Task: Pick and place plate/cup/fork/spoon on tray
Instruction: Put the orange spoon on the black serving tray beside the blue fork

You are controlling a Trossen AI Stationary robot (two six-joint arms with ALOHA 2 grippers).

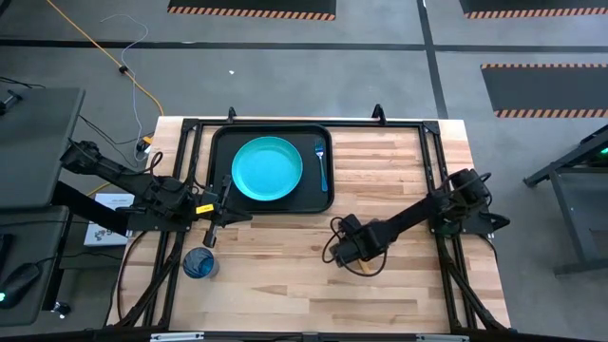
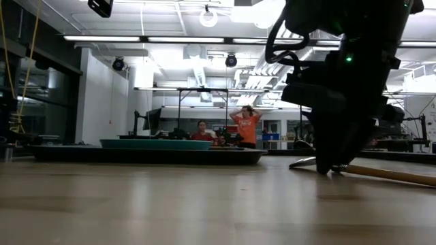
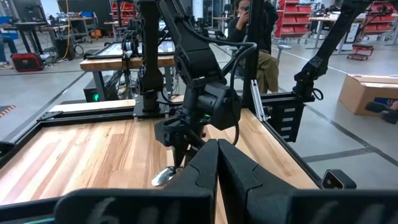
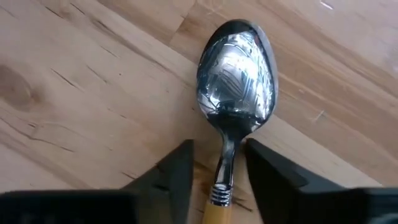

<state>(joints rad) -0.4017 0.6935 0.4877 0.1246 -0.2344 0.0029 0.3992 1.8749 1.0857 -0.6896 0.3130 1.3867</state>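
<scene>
1. I am counting two of four items as done: the plate (image 1: 267,169) is lying flat inside the tray (image 1: 220,141), and the fork (image 1: 321,161) is lying in the tray just beside the plate.
2. I am working on the spoon (image 4: 235,81) now. It is lying on the bare bench (image 1: 399,161), well apart from the tray, bowl up with its tan handle running back under my wrist.
3. I am holding my right end effector (image 4: 217,168) low over the spoon's neck, its two fingers spread, one on each side of the stem. I am judging that they are not yet pinching it, since a gap shows on both sides.
4. I am keeping my left end effector (image 1: 218,217) pressed together and empty, waiting by the tray's near left corner.
5. I am leaving the cup (image 1: 199,263) for later; it is standing on the bench near the left arm, outside the tray.
</scene>
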